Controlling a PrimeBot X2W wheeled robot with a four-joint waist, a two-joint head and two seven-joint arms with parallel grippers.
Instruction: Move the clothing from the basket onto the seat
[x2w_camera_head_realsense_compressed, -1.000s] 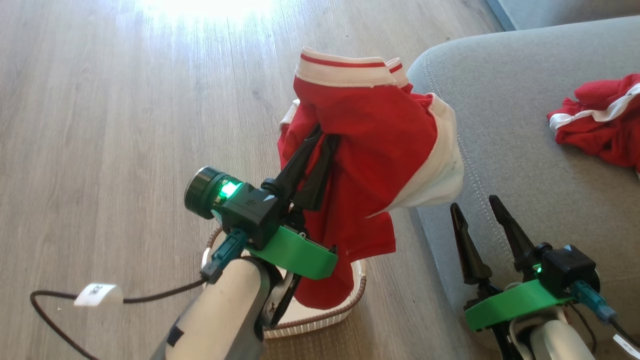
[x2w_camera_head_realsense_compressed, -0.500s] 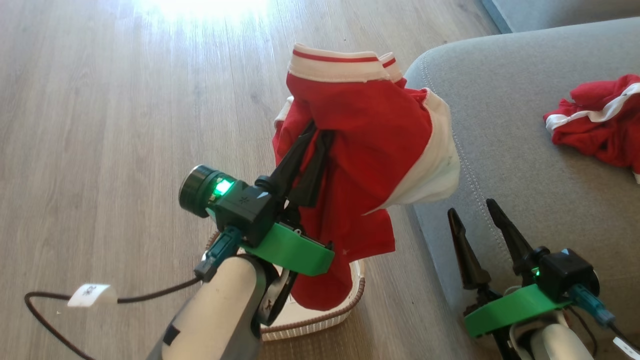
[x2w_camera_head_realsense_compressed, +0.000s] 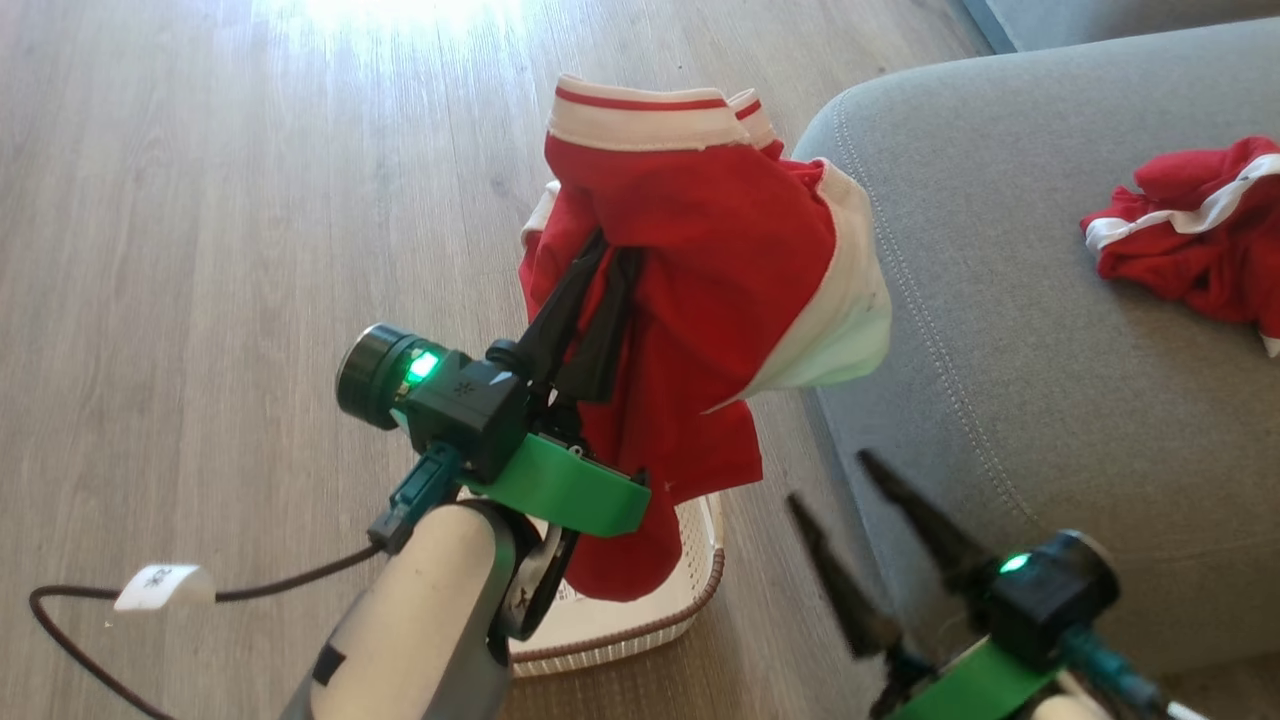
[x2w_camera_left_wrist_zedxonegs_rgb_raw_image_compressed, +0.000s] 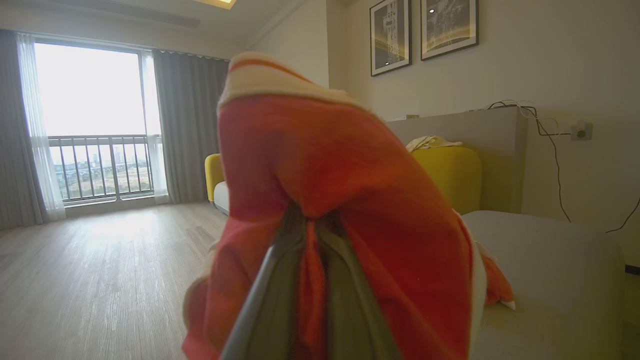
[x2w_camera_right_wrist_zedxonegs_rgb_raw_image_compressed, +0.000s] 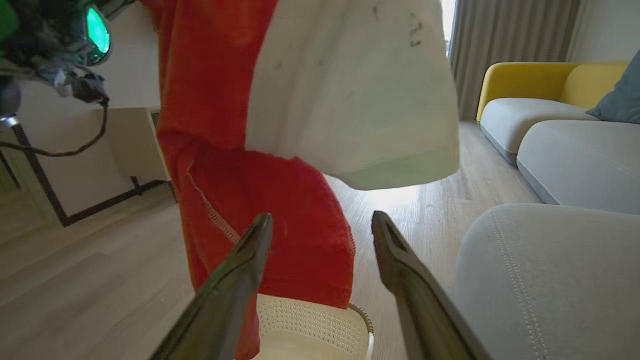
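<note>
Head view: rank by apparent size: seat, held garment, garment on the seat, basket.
1. seat
2. held garment; lifted nearer the camera, so it looks bigger
3. garment on the seat and basket: unranked. The frame edge cuts off the garment, and the held garment covers much of the basket.

The right tool (x2w_camera_right_wrist_zedxonegs_rgb_raw_image_compressed: 321, 217) holds its two dark fingers spread wide apart. Beyond them hangs the red garment (x2w_camera_right_wrist_zedxonegs_rgb_raw_image_compressed: 220, 125) with a broad white band, its lower edge just over the cream basket (x2w_camera_right_wrist_zedxonegs_rgb_raw_image_compressed: 310, 322) on the wooden floor (x2w_camera_right_wrist_zedxonegs_rgb_raw_image_compressed: 75, 280). The grey seat (x2w_camera_right_wrist_zedxonegs_rgb_raw_image_compressed: 550, 270) is at the right, and a yellow sofa (x2w_camera_right_wrist_zedxonegs_rgb_raw_image_compressed: 525, 80) stands far behind
</note>
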